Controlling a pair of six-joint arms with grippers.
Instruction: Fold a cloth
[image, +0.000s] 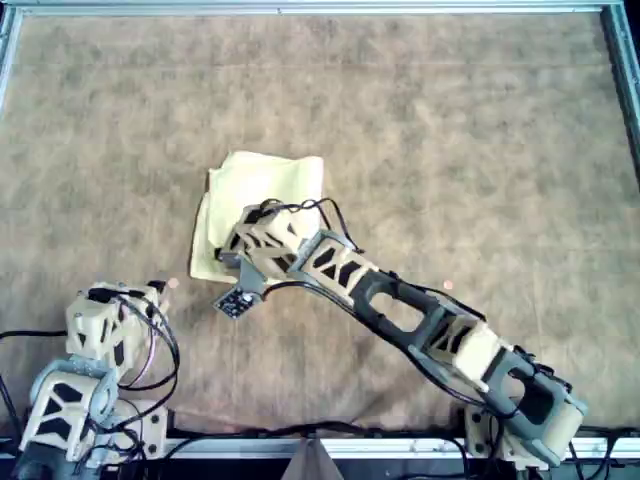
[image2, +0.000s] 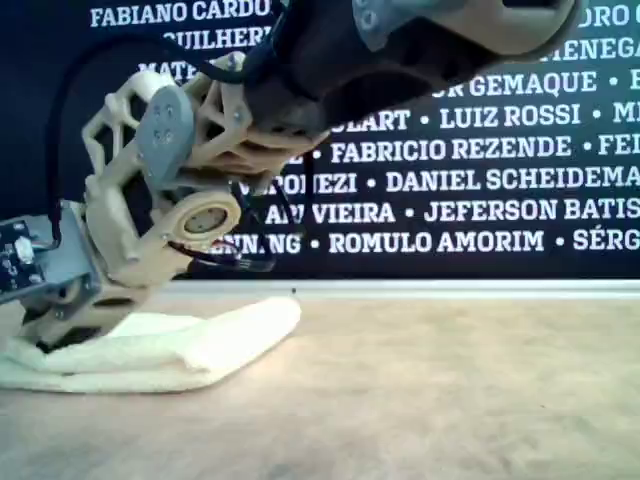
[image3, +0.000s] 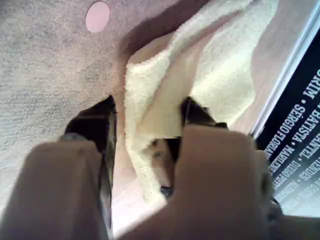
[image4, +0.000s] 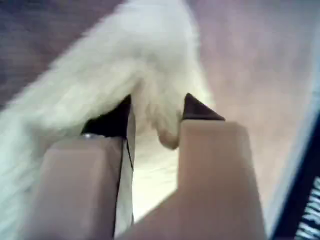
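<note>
Since both wrist views show yellow fabric between the jaws while the overhead view has only one arm (image: 400, 310) reaching onto the cloth (image: 265, 185), I cannot say which gripper that arm carries. The other arm (image: 100, 330) sits folded at the near edge of the table (image: 480, 150), apart from the cloth. The cloth lies left of the table's centre in the overhead view, layered into a compact rectangle. In the exterior view it is a thick, soft wad (image2: 200, 345) on the exterior view's left, with the arm's wrist bearing down at its end. I judge a fold is being laid or pressed, the low wrist serving to keep the layers from springing up. My first gripper (image3: 147, 117) faces a doubled ridge of cloth with its jaws partly spread. The fabric lies beyond both fingers, and a sliver of table shows beside one, so I read this as not clamped. A pink dot (image3: 97, 16) marks the table beyond. My second gripper (image4: 155, 115) has cloth bunched between its fingers, but the picture is too blurred to tell whether it pinches.
</note>
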